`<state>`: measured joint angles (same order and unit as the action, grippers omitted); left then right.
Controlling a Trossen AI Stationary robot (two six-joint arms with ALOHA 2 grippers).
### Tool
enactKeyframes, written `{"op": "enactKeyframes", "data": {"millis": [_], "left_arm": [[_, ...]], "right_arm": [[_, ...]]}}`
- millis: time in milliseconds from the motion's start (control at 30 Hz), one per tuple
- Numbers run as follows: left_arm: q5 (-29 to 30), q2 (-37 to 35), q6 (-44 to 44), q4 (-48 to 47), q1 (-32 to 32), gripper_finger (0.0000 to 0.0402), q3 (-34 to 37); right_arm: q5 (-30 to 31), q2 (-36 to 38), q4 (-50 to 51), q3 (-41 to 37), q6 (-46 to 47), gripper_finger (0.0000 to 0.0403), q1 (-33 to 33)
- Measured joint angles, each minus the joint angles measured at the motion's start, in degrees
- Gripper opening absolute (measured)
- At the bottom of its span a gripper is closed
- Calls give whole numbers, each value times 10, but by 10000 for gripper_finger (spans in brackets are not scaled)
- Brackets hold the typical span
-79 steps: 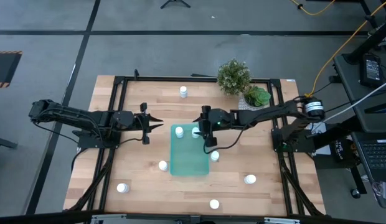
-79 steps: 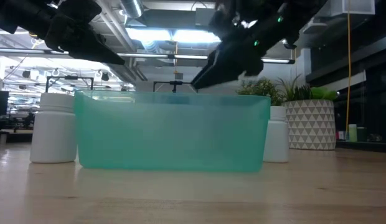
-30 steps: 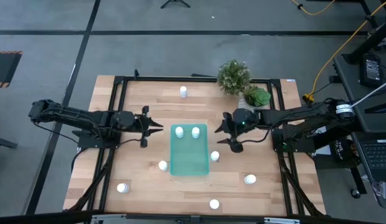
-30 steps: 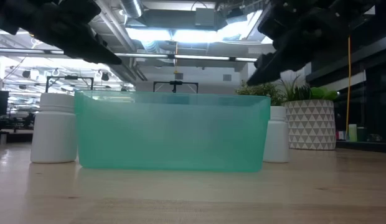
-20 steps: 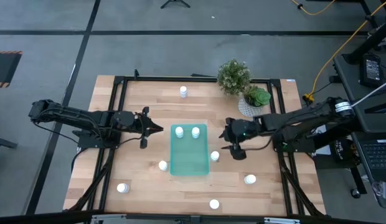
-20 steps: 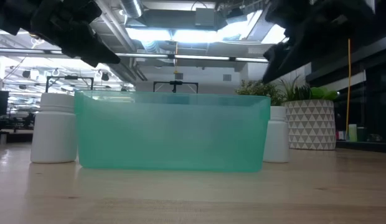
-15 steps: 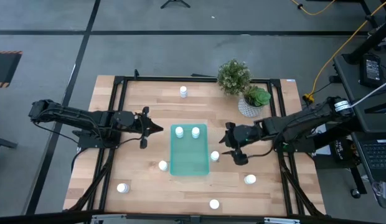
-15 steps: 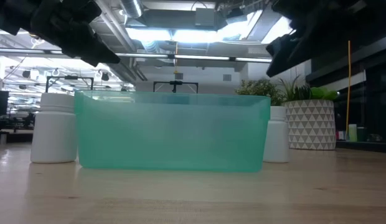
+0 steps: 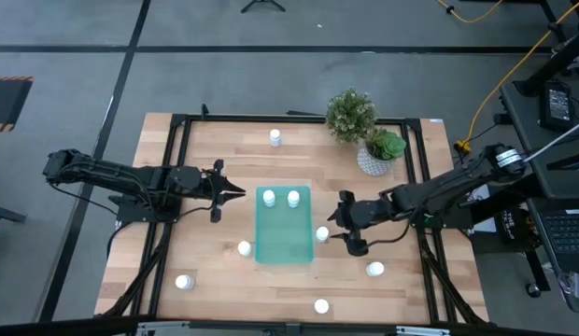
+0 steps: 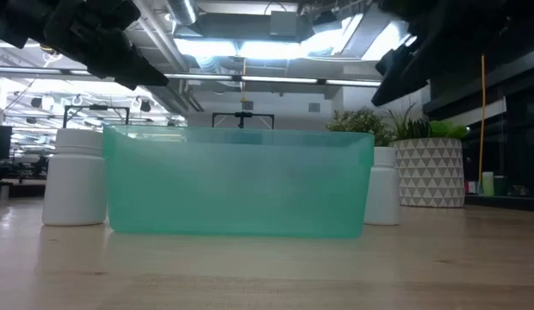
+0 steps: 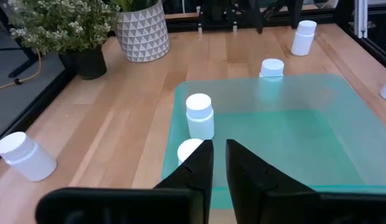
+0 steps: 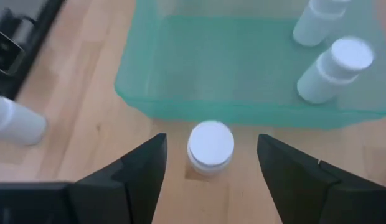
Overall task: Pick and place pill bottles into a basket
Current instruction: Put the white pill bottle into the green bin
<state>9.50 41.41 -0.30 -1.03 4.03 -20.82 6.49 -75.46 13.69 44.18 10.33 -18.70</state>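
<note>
Two bottles (image 9: pixel 281 197) are standing in the basket (image 9: pixel 284 245), hiding there in the low view; right hand (image 9: pixel 342 230) is spreading wide beside another bottle (image 12: pixel 210 146); left hand (image 11: pixel 218 163) is sitting nearly together.

Two potted plants (image 9: pixel 351 115) (image 9: pixel 385 147) at wooden table (image 9: pixel 205 261) far edge.

Pill bottles (image 9: pixel 321 234), white: eight in all. Two stand inside the basket (image 9: pixel 284 245); six stand on the table (image 9: pixel 215 261) outside it.

Basket, teal-green, translucent: one.

Potted plants: two, one in a white patterned pot (image 9: pixel 370 161), one in a dark pot (image 9: pixel 349 116).

Robot arms: two, each with one two-finger gripper.
</note>
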Motion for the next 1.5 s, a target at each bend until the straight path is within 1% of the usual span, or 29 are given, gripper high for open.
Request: {"op": "enactKeyframes", "data": {"millis": [233,633,900,1267,1367,1500], "left_arm": [[0,0,-3,0,0,43,0],[0,0,-4,-1,0,43,0],[0,0,-4,-3,0,42,0],[-1,0,-4,-4,0,39,0],[-1,0,-4,-5,0,38,0],[-2,0,-4,-5,0,41,0]], "right_arm": [[0,-51,-7,0,6,250,0],[-6,-93,-45,0,14,250,0],[-5,-134,-78,0,-1,250,0],[-5,-145,-106,0,-2,250,0],[-5,-145,-101,0,-2,242,0],[-5,-145,-95,0,-3,214,0]]}}
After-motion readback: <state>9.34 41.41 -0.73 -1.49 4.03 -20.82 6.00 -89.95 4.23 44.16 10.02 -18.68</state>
